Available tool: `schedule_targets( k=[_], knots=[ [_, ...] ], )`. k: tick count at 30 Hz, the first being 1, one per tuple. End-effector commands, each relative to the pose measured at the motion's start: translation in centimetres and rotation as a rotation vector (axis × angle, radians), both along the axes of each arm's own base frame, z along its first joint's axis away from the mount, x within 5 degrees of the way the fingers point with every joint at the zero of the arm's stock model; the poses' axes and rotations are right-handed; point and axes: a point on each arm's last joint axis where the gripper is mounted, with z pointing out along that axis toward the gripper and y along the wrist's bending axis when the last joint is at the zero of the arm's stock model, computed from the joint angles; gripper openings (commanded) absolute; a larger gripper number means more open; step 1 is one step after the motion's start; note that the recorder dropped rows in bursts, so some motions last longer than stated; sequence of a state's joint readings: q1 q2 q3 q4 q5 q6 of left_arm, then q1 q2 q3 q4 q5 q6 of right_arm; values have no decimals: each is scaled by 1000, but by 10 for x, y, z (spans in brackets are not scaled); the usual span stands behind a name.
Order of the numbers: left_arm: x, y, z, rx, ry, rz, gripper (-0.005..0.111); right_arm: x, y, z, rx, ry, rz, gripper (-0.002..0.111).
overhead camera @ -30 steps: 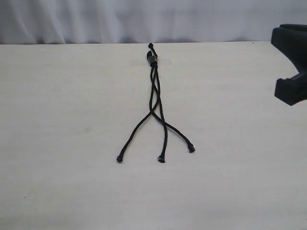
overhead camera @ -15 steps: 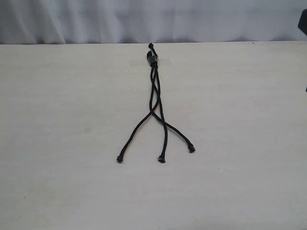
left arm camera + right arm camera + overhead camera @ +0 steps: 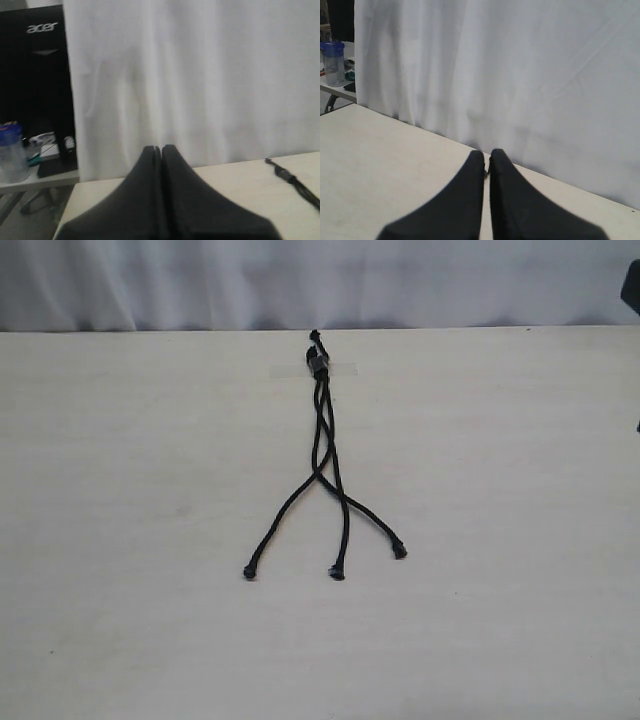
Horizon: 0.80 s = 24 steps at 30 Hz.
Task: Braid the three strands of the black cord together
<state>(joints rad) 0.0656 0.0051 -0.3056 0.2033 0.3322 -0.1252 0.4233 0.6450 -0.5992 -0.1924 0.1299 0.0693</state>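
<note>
The black cord [image 3: 322, 420] lies on the pale table [image 3: 140, 490], its knotted top [image 3: 318, 362] near the far edge. The three strands twist together, cross at about the midpoint [image 3: 321, 475] and fan out towards me. Their knobby tips lie apart: left [image 3: 249, 571], middle [image 3: 337, 572], right [image 3: 399, 552]. My left gripper [image 3: 161, 148] is shut and empty, off to the cord's side; the cord's top [image 3: 287, 176] shows in its view. My right gripper [image 3: 486, 152] is also shut on nothing, over the table and away from the cord.
A strip of clear tape [image 3: 345, 368] crosses the cord's top. A white curtain [image 3: 200, 280] hangs behind the table's far edge. A black part of the right arm [image 3: 632, 285] shows at the right edge. Beyond the table stand a dark monitor [image 3: 35, 75] and a blue-lidded jar [image 3: 11, 152].
The right arm's black gripper, seen at the right edge a second ago, has drawn back almost out of the exterior view. The cord has not moved.
</note>
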Motion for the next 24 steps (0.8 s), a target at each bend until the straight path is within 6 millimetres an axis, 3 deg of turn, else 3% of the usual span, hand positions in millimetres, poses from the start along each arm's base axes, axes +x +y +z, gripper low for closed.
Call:
schedule_targets(
  k=[1,5,16,24],
  knots=[
    [3,3,-14,-24,38,74,0,-1,-1,1,4,-20,-1,4],
    [7,2,-22,-44,35,53,0,-1,-1,1,4,-20,-1,4],
    [23,0,-72,-74,4,9,0,-1,-1,2,6,-24,0,4],
    [24,0,-74,-92,3,6,0,-1,-1,2,6,-24,0,4]
  ],
)
